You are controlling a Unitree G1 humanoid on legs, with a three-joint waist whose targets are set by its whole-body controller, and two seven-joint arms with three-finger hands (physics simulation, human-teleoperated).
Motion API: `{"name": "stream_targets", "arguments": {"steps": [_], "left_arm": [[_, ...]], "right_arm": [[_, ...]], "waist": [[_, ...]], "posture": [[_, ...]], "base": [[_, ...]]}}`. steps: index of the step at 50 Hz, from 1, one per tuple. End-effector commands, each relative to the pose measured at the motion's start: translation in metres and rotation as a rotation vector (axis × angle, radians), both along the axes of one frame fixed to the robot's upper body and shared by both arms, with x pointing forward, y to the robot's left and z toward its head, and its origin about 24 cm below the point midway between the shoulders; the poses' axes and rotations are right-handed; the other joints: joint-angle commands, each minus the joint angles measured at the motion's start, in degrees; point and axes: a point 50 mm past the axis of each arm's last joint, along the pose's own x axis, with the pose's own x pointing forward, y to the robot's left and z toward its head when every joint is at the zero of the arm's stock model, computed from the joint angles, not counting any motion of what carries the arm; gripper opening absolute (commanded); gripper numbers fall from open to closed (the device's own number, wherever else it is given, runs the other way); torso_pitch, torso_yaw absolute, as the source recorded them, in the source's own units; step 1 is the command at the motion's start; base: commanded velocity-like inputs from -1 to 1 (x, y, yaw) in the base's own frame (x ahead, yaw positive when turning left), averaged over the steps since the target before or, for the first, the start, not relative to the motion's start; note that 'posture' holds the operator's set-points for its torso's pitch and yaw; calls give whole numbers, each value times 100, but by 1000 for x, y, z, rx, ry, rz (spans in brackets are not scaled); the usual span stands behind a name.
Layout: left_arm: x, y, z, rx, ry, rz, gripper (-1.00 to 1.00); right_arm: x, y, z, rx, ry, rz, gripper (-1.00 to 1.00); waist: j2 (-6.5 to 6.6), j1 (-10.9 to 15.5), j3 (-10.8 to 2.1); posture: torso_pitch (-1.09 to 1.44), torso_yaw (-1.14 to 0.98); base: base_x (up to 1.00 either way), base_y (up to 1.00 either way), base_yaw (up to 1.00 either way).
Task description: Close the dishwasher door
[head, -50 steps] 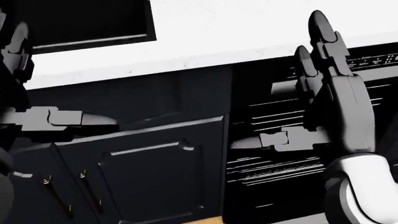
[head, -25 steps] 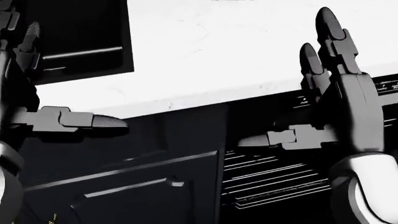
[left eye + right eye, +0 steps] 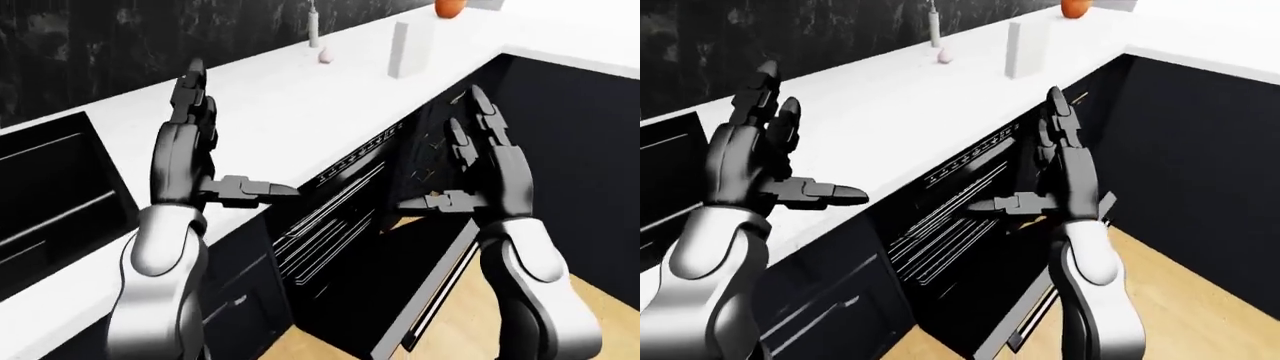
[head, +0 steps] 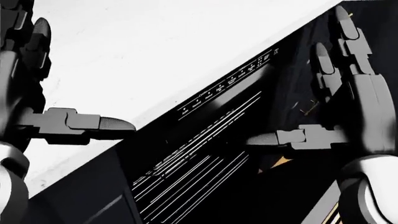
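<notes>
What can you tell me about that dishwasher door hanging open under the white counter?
The dishwasher door is a flat black panel, hinged low and swung partly down and outward over the wooden floor, leaving the wire racks inside exposed. Pale strips run along its edge, perhaps trim or a handle. It sits below the white counter, under a control strip with tiny markings. The right hand hovers open above it; contact cannot be made out.

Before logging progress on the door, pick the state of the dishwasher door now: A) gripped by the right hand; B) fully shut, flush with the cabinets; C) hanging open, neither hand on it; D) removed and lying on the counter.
C: the dishwasher door hangs down open, racks exposed, while only the right hand hovers open above it.
</notes>
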Motion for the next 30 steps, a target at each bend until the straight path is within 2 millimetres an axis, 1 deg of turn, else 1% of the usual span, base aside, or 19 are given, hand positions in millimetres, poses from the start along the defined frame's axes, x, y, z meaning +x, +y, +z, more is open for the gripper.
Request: {"name": "stream_targets", "arguments": {"steps": [1, 2, 3, 5, 6, 9, 12, 14, 15, 16, 17, 18, 19, 21, 25, 26, 28, 29, 30], "left_arm": [[-5, -1, 12, 7, -67, 0, 100], [-5, -2, 12, 8, -66, 0, 100], [-5, -2, 12, 9, -67, 0, 100], [-5, -2, 11, 8, -65, 0, 100], [-6, -2, 9, 12, -63, -2, 100], [-6, -3, 8, 20, -60, -2, 100], [-5, -2, 11, 18, -64, -2, 100], [-4, -2, 9, 19, -62, -1, 100], [-4, -2, 9, 18, -61, -1, 100], [-5, -3, 9, 20, -61, -2, 100], [-5, -2, 10, 20, -61, -1, 100], [-5, -2, 11, 20, -63, -1, 100], [-5, -2, 12, 19, -64, 0, 100], [-6, -2, 13, 18, -67, 0, 100], [-6, -1, 12, 16, -67, -1, 100], [-6, -1, 12, 16, -66, 0, 100], [-6, -1, 11, 17, -65, -1, 100], [-6, -1, 11, 16, -65, 0, 100], [-6, -1, 11, 16, -65, -1, 100]], "right_arm": [[-5, 1, 12, -1, -66, 10, 100], [-5, 1, 12, -1, -67, 9, 100], [-6, 1, 13, 0, -68, 11, 100], [-5, 2, 11, -5, -68, 13, 100], [-4, 2, 10, -4, -66, 15, 100], [-4, 4, 9, -2, -66, 18, 100], [-3, 4, 10, -3, -66, 17, 100], [-3, 4, 9, -7, -65, 18, 100], [-3, 4, 9, -7, -65, 17, 100], [-3, 4, 9, -9, -65, 17, 100], [-2, 4, 8, -7, -64, 16, 100], [-2, 4, 9, -10, -64, 16, 100], [-2, 5, 9, -9, -65, 18, 100], [-2, 6, 9, -13, -64, 19, 100], [-1, 7, 8, -13, -59, 17, 100], [-2, 8, 8, -19, -65, 12, 100], [-1, 8, 7, -33, -64, 8, 100], [0, 7, 7, -37, -64, -4, 100], [0, 7, 7, -33, -64, -5, 100]], "waist": [[191, 4, -320], [-75, 84, -92], [-35, 45, -56], [-93, 44, -183], [-136, 44, -203], [-305, 53, -171], [-537, 77, -170], [-723, 67, -187], [-865, 45, -212], [-1109, -8, -295], [-974, -45, -244], [-937, -64, -230], [-874, -125, -260], [-696, -137, -252], [-424, -77, -51], [-347, 41, -48], [-290, 56, -32], [-142, 57, -101], [-76, 48, -133]], "posture": [[0, 0], [0, 0], [0, 0], [0, 0], [0, 0], [0, 0], [0, 0], [0, 0], [0, 0], [0, 0], [0, 0], [0, 0], [0, 0], [0, 0], [0, 0], [0, 0], [0, 0], [0, 0], [0, 0]], "base": [[0, 0, -100], [0, 0, -100], [0, 0, -100], [0, 0, -100], [0, 0, -100], [0, 0, -100], [0, 0, -100], [0, 0, -100], [0, 0, -100], [0, 0, -100], [0, 0, -100], [0, 0, -100], [0, 0, -100], [0, 0, -100], [0, 0, -100], [0, 0, -31], [0, -2, 0], [0, 0, 0], [0, 0, 0]]}}
